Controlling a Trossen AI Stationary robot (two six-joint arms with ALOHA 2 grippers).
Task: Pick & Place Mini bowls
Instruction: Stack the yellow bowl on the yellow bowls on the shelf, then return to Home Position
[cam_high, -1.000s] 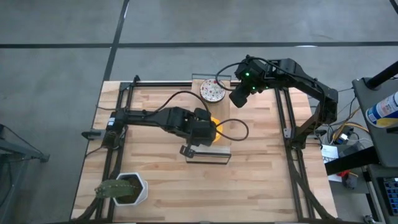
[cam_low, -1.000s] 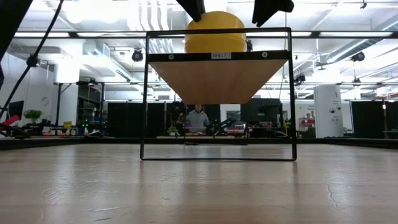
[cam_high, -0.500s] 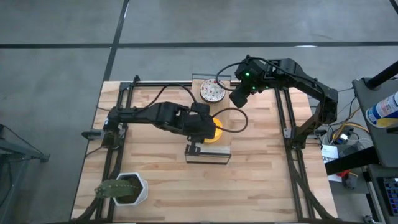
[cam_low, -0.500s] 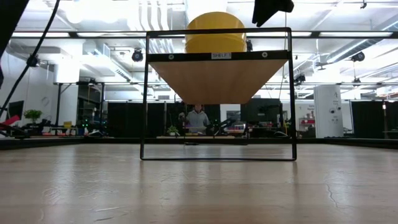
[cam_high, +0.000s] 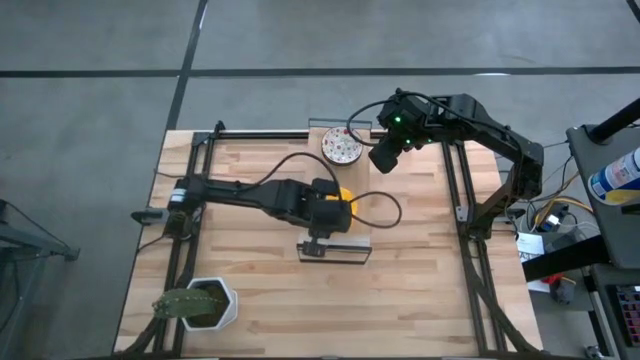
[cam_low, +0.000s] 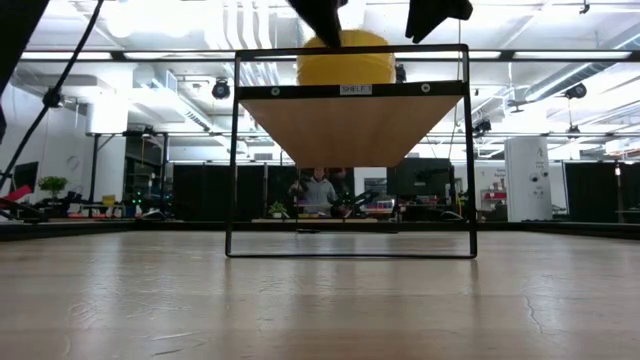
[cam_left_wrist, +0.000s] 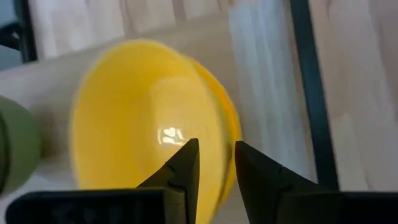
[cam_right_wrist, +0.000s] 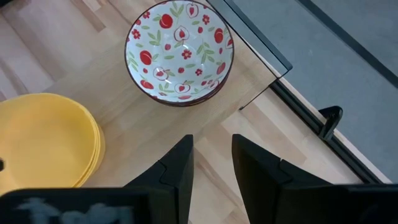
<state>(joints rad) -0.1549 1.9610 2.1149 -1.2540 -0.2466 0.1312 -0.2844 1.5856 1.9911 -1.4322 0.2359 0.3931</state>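
Note:
A stack of plain yellow mini bowls (cam_left_wrist: 143, 118) stands on the raised wooden shelf (cam_low: 350, 125), and shows from the side in the low view (cam_low: 345, 60). My left gripper (cam_left_wrist: 216, 168) is over that stack (cam_high: 343, 205), open, with the top bowl's rim in the gap between its fingers. Farther back on the shelf stands a white mini bowl with a red and green pattern (cam_right_wrist: 179, 53) (cam_high: 341, 147). My right gripper (cam_right_wrist: 211, 162) (cam_high: 382, 157) hangs open above the shelf beside it, with nothing between its fingers. My left gripper comes slanting down from the table's left. One finger (cam_left_wrist: 183, 171) is over the top yellow bowl's hollow and the other (cam_left_wrist: 258, 177) is outside its rim (cam_left_wrist: 217, 134). Whether either finger touches the rim I cannot tell. The bowl sits upright on its stack.
The shelf is a black frame (cam_low: 232, 150) with free room under its board. A white hexagonal pot with a cactus (cam_high: 205, 305) stands at the table's near left corner. Black rails (cam_high: 465, 200) run along the table's sides. A person (cam_low: 318, 190) is in the room behind.
My left gripper drew up and back from the yellow bowls, so that its finger left the low view. It then came back down over them and rolled a little. The yellow stack has stayed where it was.

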